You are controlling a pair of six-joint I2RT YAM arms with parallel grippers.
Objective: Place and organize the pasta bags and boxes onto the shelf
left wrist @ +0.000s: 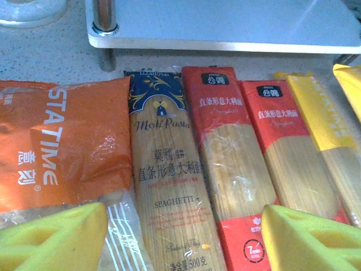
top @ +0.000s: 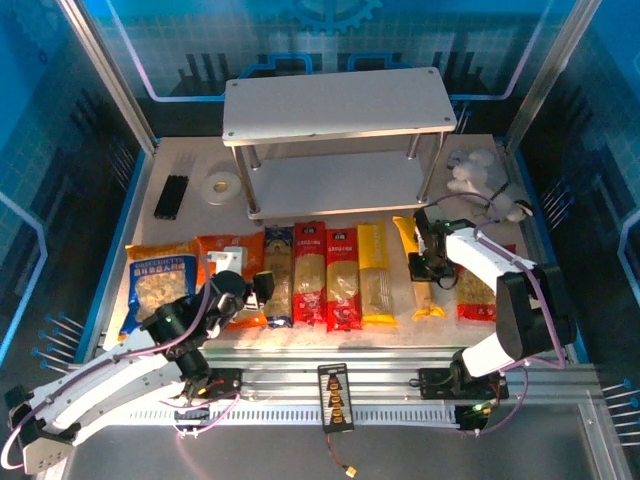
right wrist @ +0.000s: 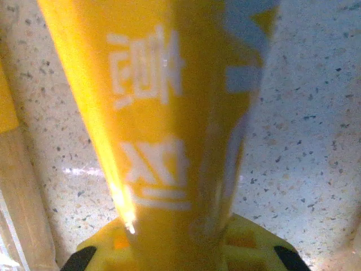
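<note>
Along the table front lie the blue-orange bag [top: 160,282], the orange bag [top: 222,262] [left wrist: 62,141], the blue-and-yellow pasta box [top: 277,275] [left wrist: 169,186], two red boxes [top: 309,272] [top: 342,278] and a yellow box [top: 373,272]. My left gripper [top: 262,288] [left wrist: 180,243] hangs open over the blue-and-yellow box, one yellow-green fingertip [left wrist: 53,237] on each side. The right gripper [top: 425,262] [right wrist: 180,248] is shut on the second yellow box [top: 412,250] [right wrist: 169,113]. Behind stands the empty two-tier shelf [top: 335,110]. My right arm mostly hides the red bag [top: 480,300].
A white plush toy [top: 480,175] lies right of the shelf's lower board [top: 340,185]. A tape roll [top: 222,186] and a black bundle [top: 172,196] sit at the back left. Blue enclosure walls ring the table.
</note>
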